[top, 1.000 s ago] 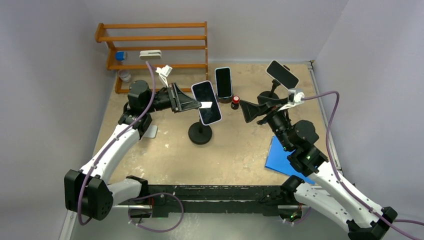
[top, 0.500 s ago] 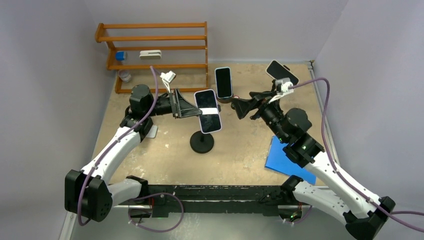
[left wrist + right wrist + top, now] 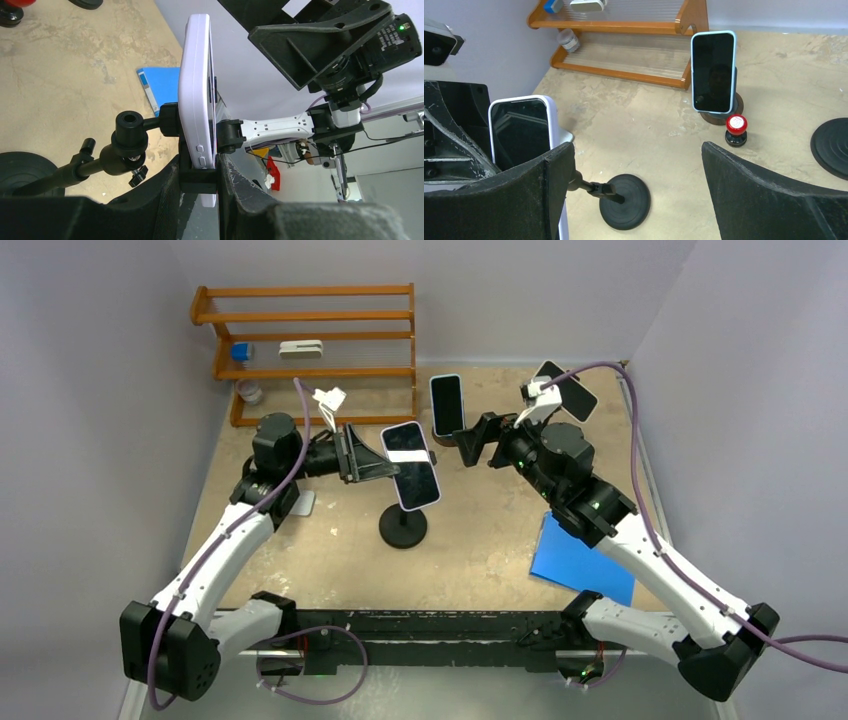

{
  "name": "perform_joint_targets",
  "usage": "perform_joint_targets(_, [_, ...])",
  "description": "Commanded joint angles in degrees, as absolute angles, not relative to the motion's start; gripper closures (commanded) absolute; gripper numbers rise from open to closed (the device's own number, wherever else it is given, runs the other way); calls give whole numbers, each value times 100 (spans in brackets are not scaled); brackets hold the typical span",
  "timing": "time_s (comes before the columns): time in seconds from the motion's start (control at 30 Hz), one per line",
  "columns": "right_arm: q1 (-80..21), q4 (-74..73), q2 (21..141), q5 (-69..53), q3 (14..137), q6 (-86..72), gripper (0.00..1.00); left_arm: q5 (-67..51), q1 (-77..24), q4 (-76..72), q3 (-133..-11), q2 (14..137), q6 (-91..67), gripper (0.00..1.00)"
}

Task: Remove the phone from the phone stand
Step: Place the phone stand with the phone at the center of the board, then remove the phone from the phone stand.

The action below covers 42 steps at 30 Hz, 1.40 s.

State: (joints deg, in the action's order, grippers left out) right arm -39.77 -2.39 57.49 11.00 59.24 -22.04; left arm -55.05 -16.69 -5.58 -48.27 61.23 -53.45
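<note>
The phone (image 3: 412, 464), in a pale case with its dark screen facing up and toward the near edge, sits in the clamp of the phone stand (image 3: 403, 528) above the middle of the worktop (image 3: 480, 540). The left wrist view shows it edge-on (image 3: 196, 90), with the stand's clamp arms on both faces and the ball joint (image 3: 129, 131) behind it. The stand's round black base rests on the worktop below the phone.

The left pincer (image 3: 390, 458) reaches in from the left and is closed narrowly on the phone's left edge. Its two fingers (image 3: 170, 192) press the front and back of the case.

The right pincer (image 3: 472, 445) hangs just to the right of the phone, jaws spread wide and holding nothing. Through the gap between its fingers (image 3: 769, 195) the stand's base (image 3: 625, 201) is visible.

Behind it, a second phone (image 3: 447, 405) stands upright on its own stand, with a small red-capped object (image 3: 736, 129) beside it. A wooden rack (image 3: 310, 340) fills the far left corner. A blue folder (image 3: 575, 565) lies flat at the right, partly under the right arm.
</note>
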Motion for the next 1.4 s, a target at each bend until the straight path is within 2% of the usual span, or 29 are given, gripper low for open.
perform_joint_targets(0.0, [-4014, -458, 5744, 1166, 6381, -2010, 1, -5342, -1696, -464, -5183, 5887, -4988, 76])
perform_joint_targets(0.4, [-4017, -470, 5801, 831, 6407, -1981, 1, -5116, -1696, 252, -5332, 5583, -4723, 45])
perform_joint_targets(0.6, [-4015, -440, 5848, 844, 6475, -2026, 1, -4624, -1696, 870, -5425, 5229, -4430, 27])
perform_joint_targets(0.7, [-4010, -372, 5905, 839, 6508, -2087, 1, -4329, -1696, 1112, -5468, 5082, -4292, 20])
perform_joint_targets(0.8, [-4017, -233, 5949, 986, 6530, -2206, 1, -3967, -1696, 1496, -5525, 4949, -4080, 17])
perform_joint_targets(1.0, [-4015, 558, 5902, 2570, 6403, -3168, 1, -2551, -1696, 2077, -5513, 4321, -3550, 13])
perform_joint_targets(1.1, [-4014, 748, 6008, 2225, 6539, -3420, 1, -1942, -1696, 2058, -5496, 4005, -3327, 11])
perform_joint_targets(1.23, [-4014, 1074, 6196, 1375, 6929, -2760, 1, -1224, -1696, 1871, -5550, 3916, -3296, 11])
perform_joint_targets(1.37, [-4015, 2013, 6061, 792, 6840, -2331, 1, -897, -1696, 1405, -5456, 3930, -3282, 11])
